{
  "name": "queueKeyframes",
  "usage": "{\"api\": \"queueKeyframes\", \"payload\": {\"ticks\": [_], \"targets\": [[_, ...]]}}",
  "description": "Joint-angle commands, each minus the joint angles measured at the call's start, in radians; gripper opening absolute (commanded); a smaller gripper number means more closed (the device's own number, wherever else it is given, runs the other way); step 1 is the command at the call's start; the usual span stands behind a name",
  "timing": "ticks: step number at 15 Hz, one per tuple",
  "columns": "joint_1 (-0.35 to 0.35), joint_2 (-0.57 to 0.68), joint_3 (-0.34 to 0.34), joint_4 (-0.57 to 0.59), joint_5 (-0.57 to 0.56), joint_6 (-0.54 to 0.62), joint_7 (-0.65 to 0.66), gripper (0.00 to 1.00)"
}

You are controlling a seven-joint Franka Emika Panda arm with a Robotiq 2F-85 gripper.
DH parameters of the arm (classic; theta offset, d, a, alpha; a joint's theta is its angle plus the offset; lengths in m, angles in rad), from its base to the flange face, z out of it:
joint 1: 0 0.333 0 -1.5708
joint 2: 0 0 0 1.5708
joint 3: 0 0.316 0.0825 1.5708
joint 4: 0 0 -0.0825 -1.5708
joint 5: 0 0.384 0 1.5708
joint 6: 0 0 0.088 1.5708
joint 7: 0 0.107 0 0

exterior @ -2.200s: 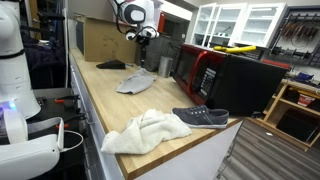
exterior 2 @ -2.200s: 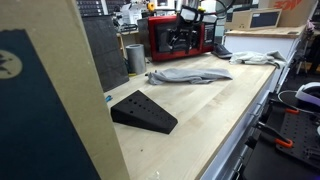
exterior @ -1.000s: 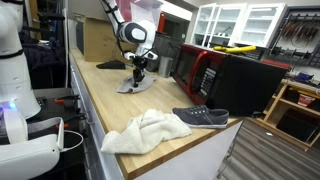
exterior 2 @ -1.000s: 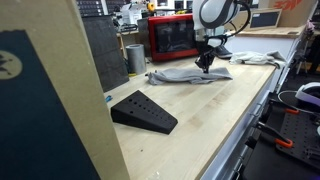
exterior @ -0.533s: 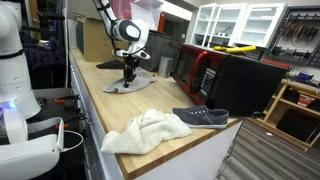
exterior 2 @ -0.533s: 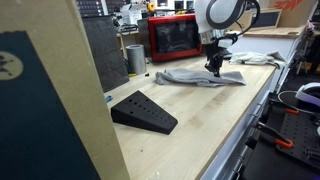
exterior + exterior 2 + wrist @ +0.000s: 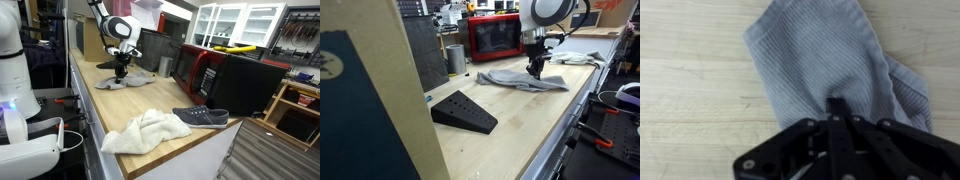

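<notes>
A grey cloth (image 7: 131,80) (image 7: 523,78) (image 7: 818,55) lies spread and partly bunched on the wooden worktop (image 7: 110,110). My gripper (image 7: 120,72) (image 7: 533,70) (image 7: 837,104) points straight down onto it. In the wrist view the two fingers are pressed together, and their tip sits on a fold near the middle of the cloth. The cloth appears pinched there, and it trails out from the gripper in both exterior views.
A white towel (image 7: 145,130) and a dark shoe (image 7: 200,116) lie toward one end of the worktop. A red microwave (image 7: 203,70) (image 7: 498,38) stands behind the cloth. A black wedge (image 7: 463,110) and a metal cup (image 7: 455,58) sit near the other end.
The arm came down onto the grey cloth and has moved along the worktop away from the microwave. The cloth has slid and stretched along with it. The fingers closed.
</notes>
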Motion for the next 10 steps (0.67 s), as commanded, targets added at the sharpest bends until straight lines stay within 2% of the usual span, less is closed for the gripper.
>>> {"api": "queueKeyframes", "payload": {"ticks": [1, 2, 3, 7, 10], "targets": [[0.011, -0.090, 0.016, -0.037, 0.103, -0.009, -0.087, 0.00], [0.013, -0.115, 0.019, -0.041, 0.105, -0.025, -0.090, 0.26], [0.014, -0.144, 0.020, -0.047, 0.093, -0.037, -0.081, 0.27], [0.021, -0.253, 0.026, -0.052, 0.040, -0.087, -0.048, 0.56], [0.032, -0.273, 0.029, -0.041, 0.050, -0.064, -0.062, 0.78]]}}
